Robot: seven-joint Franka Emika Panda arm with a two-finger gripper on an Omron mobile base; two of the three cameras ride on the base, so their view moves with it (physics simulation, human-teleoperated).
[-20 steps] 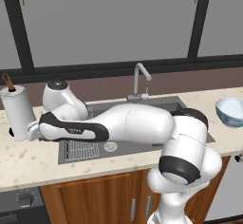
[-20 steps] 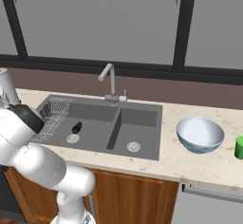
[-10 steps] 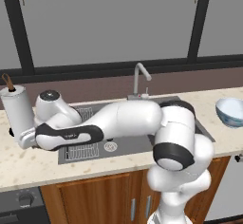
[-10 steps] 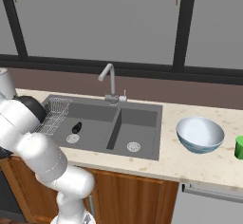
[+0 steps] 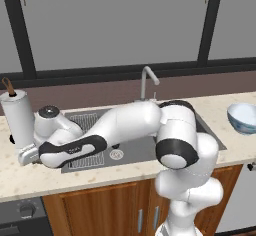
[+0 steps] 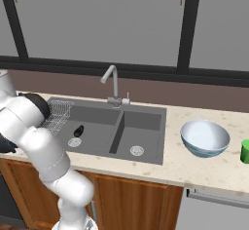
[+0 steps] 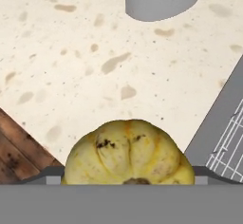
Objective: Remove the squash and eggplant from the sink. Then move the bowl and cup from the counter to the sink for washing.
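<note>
Squash [image 7: 128,153] over counter [image 7: 85,66], left of sink [image 6: 146,122].
Claw [image 5: 27,156] spread wide, squash sitting between the fingers close to the camera; grip uncertain. Eggplant [image 6: 78,131] lies in left basin near drain. Bowl [image 6: 204,137] and cup [image 6: 245,151] stand on counter's right end, near each other.

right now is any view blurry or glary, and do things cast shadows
Hand view: sharp, flat light, the squash cut off by the bottom edge. Right base view: even light, no glare, faint shading inside the sink. Left base view: no shadow under the arm on the counter.
</note>
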